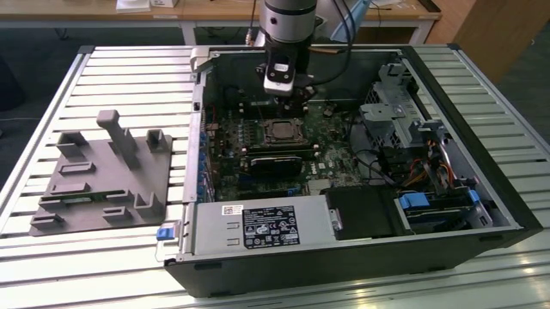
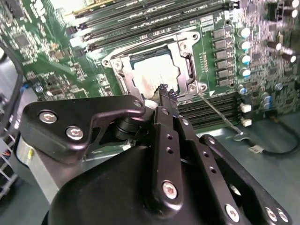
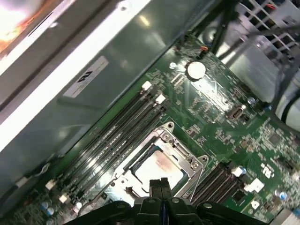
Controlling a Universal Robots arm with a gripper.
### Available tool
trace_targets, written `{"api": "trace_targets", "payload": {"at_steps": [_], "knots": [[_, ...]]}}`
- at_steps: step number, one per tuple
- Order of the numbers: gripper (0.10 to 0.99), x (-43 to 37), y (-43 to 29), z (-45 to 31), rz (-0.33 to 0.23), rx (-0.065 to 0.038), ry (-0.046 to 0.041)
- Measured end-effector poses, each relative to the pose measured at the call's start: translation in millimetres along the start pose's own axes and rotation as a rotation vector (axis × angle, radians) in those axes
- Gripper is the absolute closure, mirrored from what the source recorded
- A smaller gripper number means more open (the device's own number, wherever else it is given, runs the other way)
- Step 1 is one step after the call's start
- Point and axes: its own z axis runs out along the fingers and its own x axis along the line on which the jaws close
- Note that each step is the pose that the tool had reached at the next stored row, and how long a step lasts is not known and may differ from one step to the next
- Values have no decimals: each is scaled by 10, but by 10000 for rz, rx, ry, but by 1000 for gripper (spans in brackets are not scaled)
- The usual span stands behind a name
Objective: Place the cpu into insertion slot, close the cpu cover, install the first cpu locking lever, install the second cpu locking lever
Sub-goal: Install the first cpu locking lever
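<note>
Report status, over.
Gripper shut, empty, hovering over cpu. Cpu sits in insertion slot, cpu cover down. Thin lever rod sticks out alongside.

Arm hangs vertical at the far side of the scene, wrist directed straight down. Gripper: fingers pressed together, tips touching, in both wrist views.

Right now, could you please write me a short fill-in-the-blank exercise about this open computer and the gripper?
1. The cpu shows through the square window of the cpu ____.
2. Above it, the gripper is ____ (open or shut).
3. The grey fixture plate lies on the exterior view's ____ of the computer case.
Missing words: cover; shut; left.
</note>
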Motion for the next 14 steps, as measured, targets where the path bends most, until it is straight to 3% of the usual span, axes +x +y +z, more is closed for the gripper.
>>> {"api": "trace_targets", "payload": {"at_steps": [14], "knots": [[980, 0, 0, 3, -2534, -31, 81]]}}
